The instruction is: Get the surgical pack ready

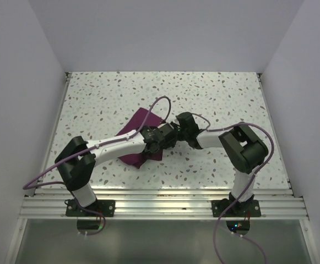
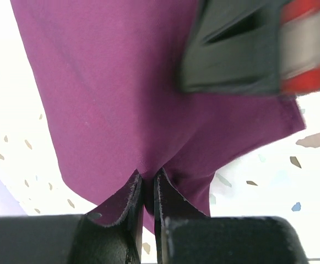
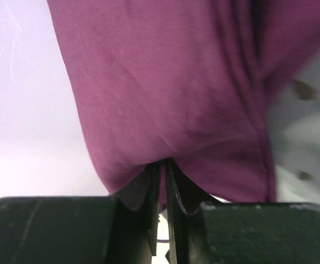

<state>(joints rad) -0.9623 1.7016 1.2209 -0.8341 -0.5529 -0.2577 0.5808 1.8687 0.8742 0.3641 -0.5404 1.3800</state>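
Top external, from above: surgical pack (image 1: pixel 137 122) bunched on speckled surface (image 1: pixel 220 93), slightly toward 9 o'clock from centre. One flat corner pointing to 11 o'clock, another fold poking out at 6 o'clock beneath left arm (image 1: pixel 115 147). Both arms bent inward over the cloth, left arm reaching in from 7 o'clock, right arm (image 1: pixel 242 144) from 4 o'clock, wrists meeting close together at the pack's 3 o'clock edge. Pincer tips hidden under the wrists from this height; grip impossible to judge here.

Left wrist view: left pincer (image 2: pixel 148 184) closed on the surgical pack, fingers (image 2: pixel 121 206) drawn nearly together with a thin ridge of purple cloth nipped between them. Cloth spreading from the pinch toward 12 o'clock, smooth and matte, hemmed corner at 3 o'clock. Speckled surface showing at 9 and 4 o'clock. Blurred black part (image 2: pixel 231 55) with a red and white band at 1 o'clock, close over the cloth; touching or just apart, cannot tell.

Right wrist view: right pincer (image 3: pixel 162 170) likewise clamped on the surgical pack, a fold squeezed into the narrow slit between the tips. Cloth rising from the grip toward 12 o'clock, long creases running up at 1 o'clock, stitched hem down the 4 o'clock side. Surface blurred at 3 o'clock, pale wash at 9 o'clock.
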